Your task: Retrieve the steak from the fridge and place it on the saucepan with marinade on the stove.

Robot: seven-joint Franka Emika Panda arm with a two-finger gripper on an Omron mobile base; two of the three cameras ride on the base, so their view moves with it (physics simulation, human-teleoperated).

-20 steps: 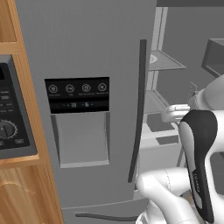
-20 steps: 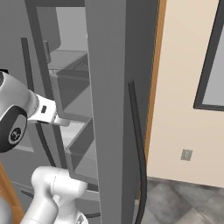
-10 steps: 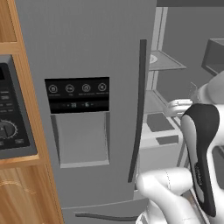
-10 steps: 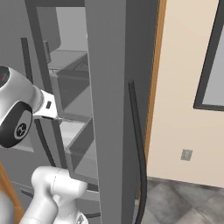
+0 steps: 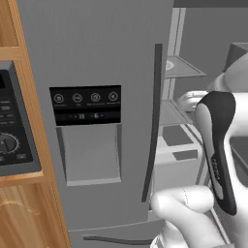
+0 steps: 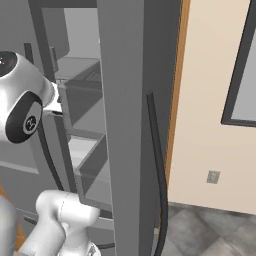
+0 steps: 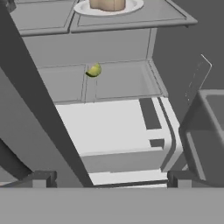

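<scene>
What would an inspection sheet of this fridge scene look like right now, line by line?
Surface: grey fridge shelves in the hand view, mostly bare.
Job's things: the fridge has its left door shut and its right side open; steak on the top shelf; saucepan and stove nothing seen.
Clutter: a small yellow-green fruit on the middle shelf; a white plate under the steak on the top shelf.
Grippers: the gripper points into the fridge, fingertips apart, holding nothing.
Cables: nothing seen.
Surroundings: a black oven panel set in wood cabinets to the left; a beige wall with an outlet to the right.
</scene>
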